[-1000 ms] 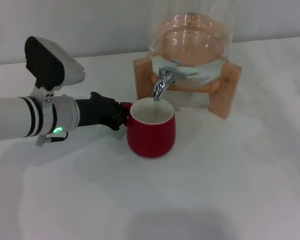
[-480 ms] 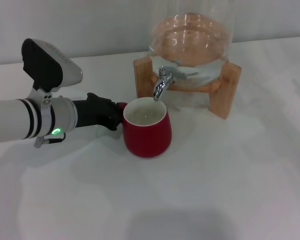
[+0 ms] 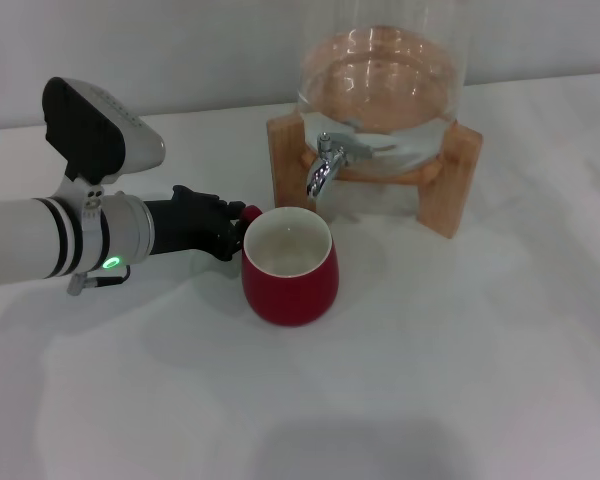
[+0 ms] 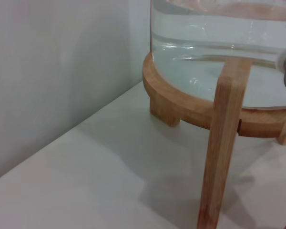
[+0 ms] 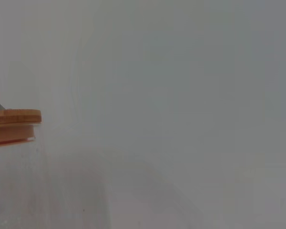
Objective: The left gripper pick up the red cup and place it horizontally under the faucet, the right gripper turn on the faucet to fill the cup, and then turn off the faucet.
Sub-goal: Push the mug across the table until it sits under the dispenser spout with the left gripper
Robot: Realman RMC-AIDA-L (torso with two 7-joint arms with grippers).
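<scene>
Red and glossy, the cup [image 3: 289, 268] stands upright on the white table [image 3: 460, 350] at the centre of the head view, its white inside open to the camera; whether any water lies in it cannot be told. Its rim sits just below and slightly left of the faucet [image 3: 326, 164], whose chrome spout points down toward the rim's far edge without touching it. Behind the faucet, in the upper middle of the frame, a clear glass jar [image 3: 380, 90] rests on a wooden stand [image 3: 450, 185]; water fills its lower part, seen also in the left wrist view through the glass [image 4: 219, 52] above the stand's ring and leg [image 4: 221, 143].

At the cup's left side, the left gripper [image 3: 238, 228] reaches in from the left edge of the frame on its white banded arm, green light lit. Its black fingers are opening around the small red handle, touching it, so the cup sits immediately right of the fingertips.

Nothing of the right gripper shows in any view; the right wrist view shows only a pale wall and the jar's wooden lid [image 5: 14, 125] at middle left.
</scene>
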